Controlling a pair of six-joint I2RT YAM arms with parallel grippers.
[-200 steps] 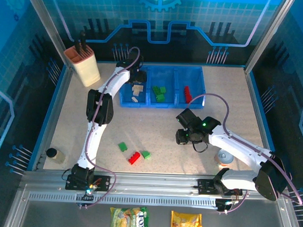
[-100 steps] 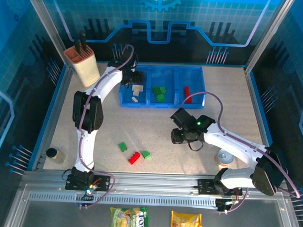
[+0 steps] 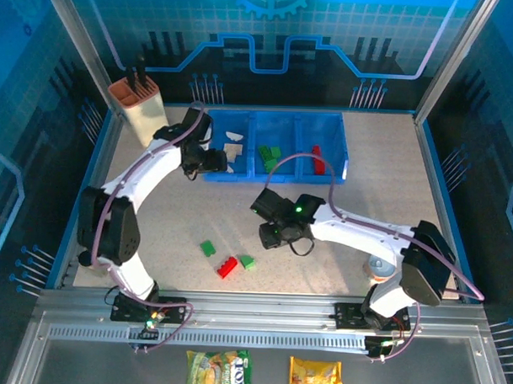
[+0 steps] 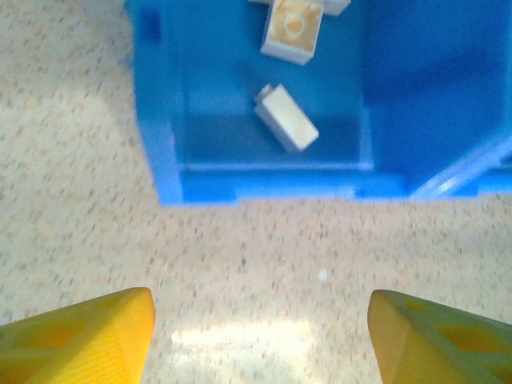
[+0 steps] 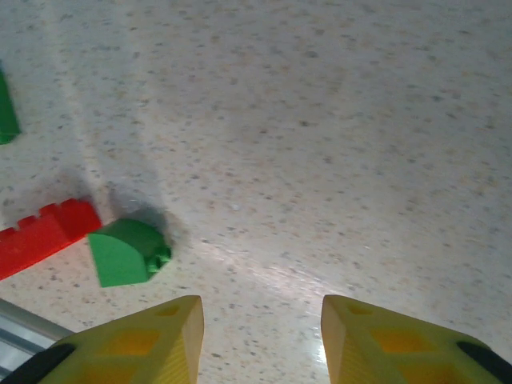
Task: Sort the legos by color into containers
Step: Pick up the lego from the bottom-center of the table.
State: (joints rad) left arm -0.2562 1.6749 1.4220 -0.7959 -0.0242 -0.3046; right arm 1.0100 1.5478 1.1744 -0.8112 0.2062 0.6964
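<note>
Eyeing the small green plastic lego (image 5: 126, 252) just beside the red studded brick (image 5: 44, 232) on the table (image 5: 360, 120), I judge it light, rigid, slick: pinch its flat sides with my parted, empty right gripper (image 5: 260, 320).

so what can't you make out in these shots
Top view: left gripper covers part of the left bin; its full lego count is unclear.
Left wrist: a cream lego is cut by the top edge.
Right wrist: red lego cut by the left edge.
Top view: can partly behind the right arm.
</note>
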